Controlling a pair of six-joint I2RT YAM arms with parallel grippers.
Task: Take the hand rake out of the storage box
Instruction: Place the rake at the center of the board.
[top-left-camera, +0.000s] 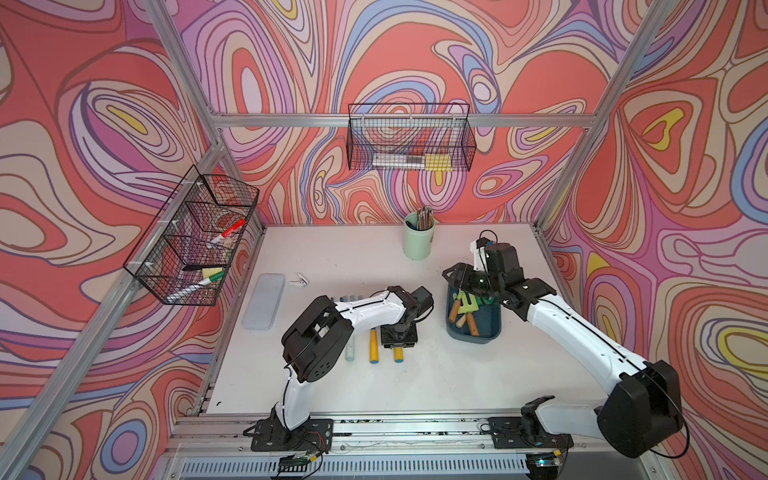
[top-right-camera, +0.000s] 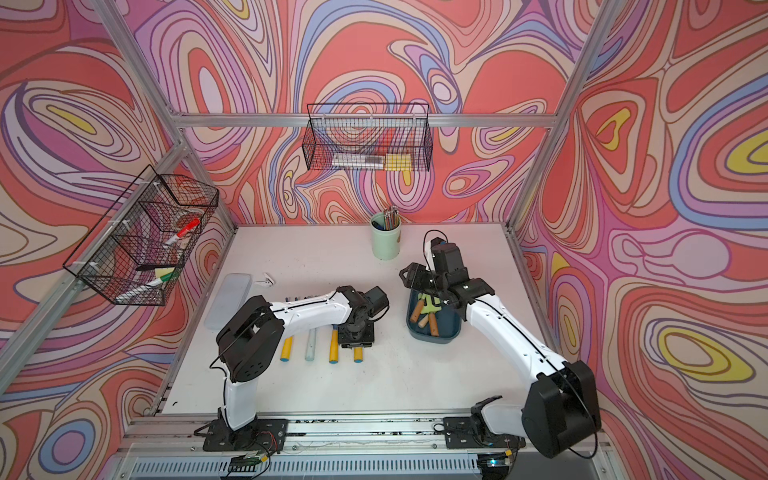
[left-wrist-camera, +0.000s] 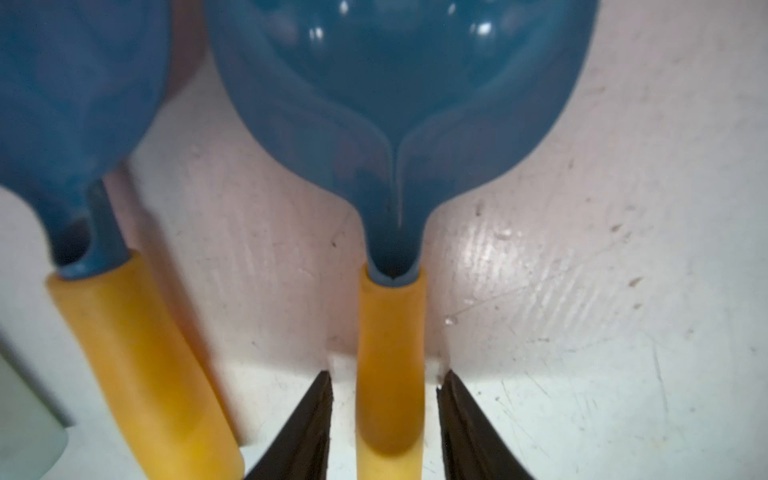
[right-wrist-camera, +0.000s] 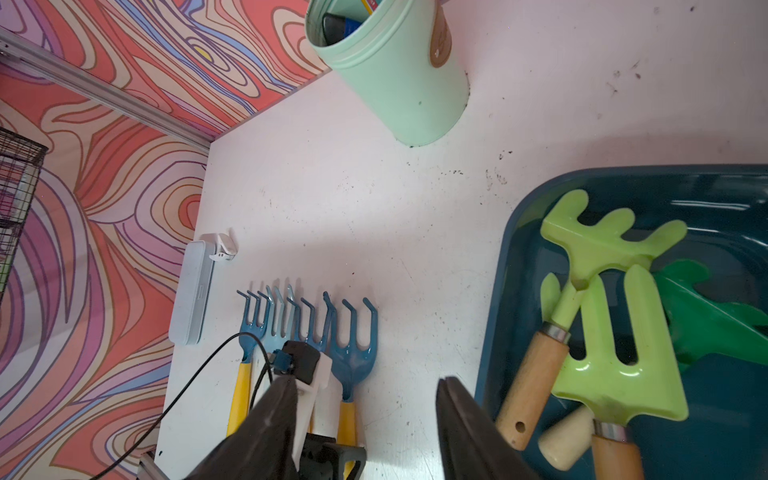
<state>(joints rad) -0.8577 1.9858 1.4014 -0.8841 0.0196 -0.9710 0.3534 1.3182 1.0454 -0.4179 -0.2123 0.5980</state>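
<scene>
In a top view we find the storage box (top-left-camera: 491, 326) on the white table (top-left-camera: 365, 249). The right gripper (top-left-camera: 460, 282) hangs over the box's far end. The left gripper (top-left-camera: 399, 337) is well apart from the box, low over a row of blue rakes (top-left-camera: 374, 347) with yellow handles. Wooden handles and green heads lie crowded inside the box. From up here we cannot read either pair of jaws.

In the left wrist view the left gripper's jaws stand a little apart, one on each side of a yellow handle (left-wrist-camera: 390, 332), with a narrow gap on both sides. We judge that they clamp nothing. That blue rake (left-wrist-camera: 395, 104) lies flat on the table, outside the box.

In the right wrist view the hand rake (right-wrist-camera: 598, 249), light green, lies inside the storage box beside the wall nearest the gripper. Its wooden handle (right-wrist-camera: 532, 386) points back toward the gripper, and a second green tool (right-wrist-camera: 619, 365) is crowded against its neck. The right gripper's jaws stand well apart just outside the box's rim, with nothing between them.

We judge the rake light and stiff. Its glossy plastic head is likely slippery, while the bare wood should give better purchase. We would take hold across the wooden handle, below the metal collar (right-wrist-camera: 555, 332). The neighbouring tool may drag along, so a slow lift seems wise.
</scene>
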